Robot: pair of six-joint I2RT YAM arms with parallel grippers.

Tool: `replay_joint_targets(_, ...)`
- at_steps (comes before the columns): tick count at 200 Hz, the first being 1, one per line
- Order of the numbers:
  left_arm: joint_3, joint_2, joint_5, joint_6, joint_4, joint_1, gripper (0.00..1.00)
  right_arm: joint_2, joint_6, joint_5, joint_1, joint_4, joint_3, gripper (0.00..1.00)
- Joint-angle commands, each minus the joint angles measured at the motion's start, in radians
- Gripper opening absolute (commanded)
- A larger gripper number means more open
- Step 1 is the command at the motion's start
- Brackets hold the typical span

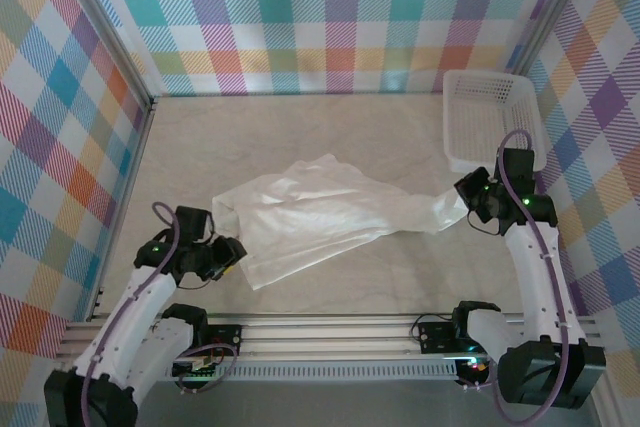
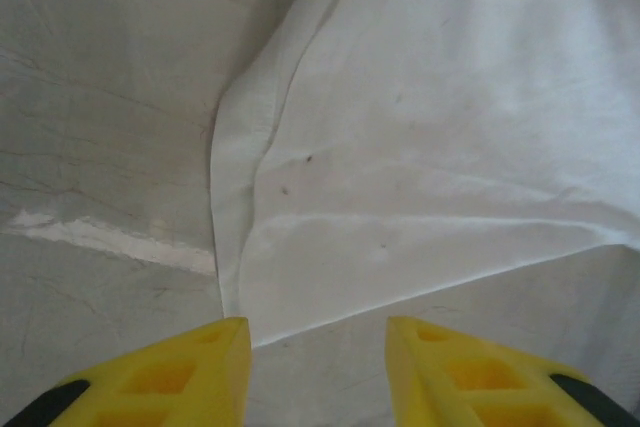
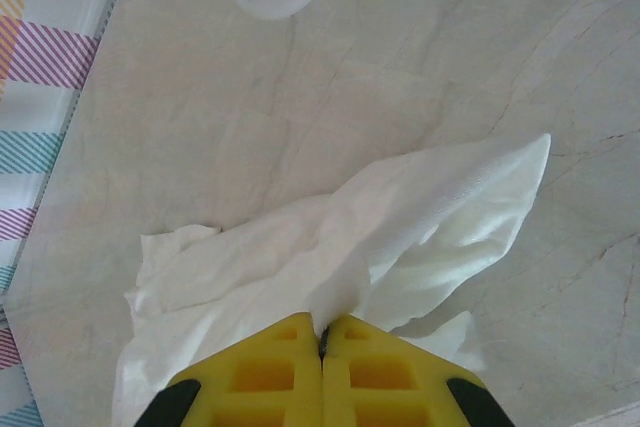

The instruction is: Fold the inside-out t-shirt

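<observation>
The plain white t-shirt [image 1: 330, 212] of thin soft cloth lies rumpled across the middle of the pale marbled tabletop [image 1: 300, 137], drawn out on a slant between the two arms. Its right end is pinched in the right pincer [image 3: 322, 339], whose yellow fingers press together on a gathered fold. The left pincer [image 2: 318, 347] stands parted and grips nothing. The shirt's hemmed corner lies just ahead of its tips, perhaps touching one. A white plastic mesh basket [image 1: 490, 112] sits far right.

Yellow fingers [image 2: 190, 377] stand apart — t-shirt [image 2: 430, 147] corner lies on the table [image 2: 100, 97] just ahead.
</observation>
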Motion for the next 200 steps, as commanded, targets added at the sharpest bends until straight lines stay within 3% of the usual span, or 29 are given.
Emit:
replay_joint_targets(1,-0.026,0.092,-0.106,-0.069,0.113,-0.097,0.4,0.003,0.014,-0.024,-0.006,0.024,-0.004,0.0)
replay_joint_targets(44,-0.041,0.217,-0.24,-0.059,0.279,-0.13,0.37,-0.002,0.017,-0.028,-0.007,0.02,-0.003,0.0)
replay_joint_targets(95,-0.047,0.361,-0.247,-0.049,0.389,-0.13,0.34,-0.005,0.012,-0.023,-0.006,0.011,0.006,0.0)
replay_joint_targets(151,-0.061,0.345,-0.256,-0.053,0.403,-0.13,0.25,-0.004,0.016,-0.032,-0.006,0.017,-0.003,0.0)
replay_joint_targets(200,-0.084,0.347,-0.193,-0.054,0.458,-0.13,0.22,-0.002,0.017,-0.035,-0.006,0.016,-0.003,0.0)
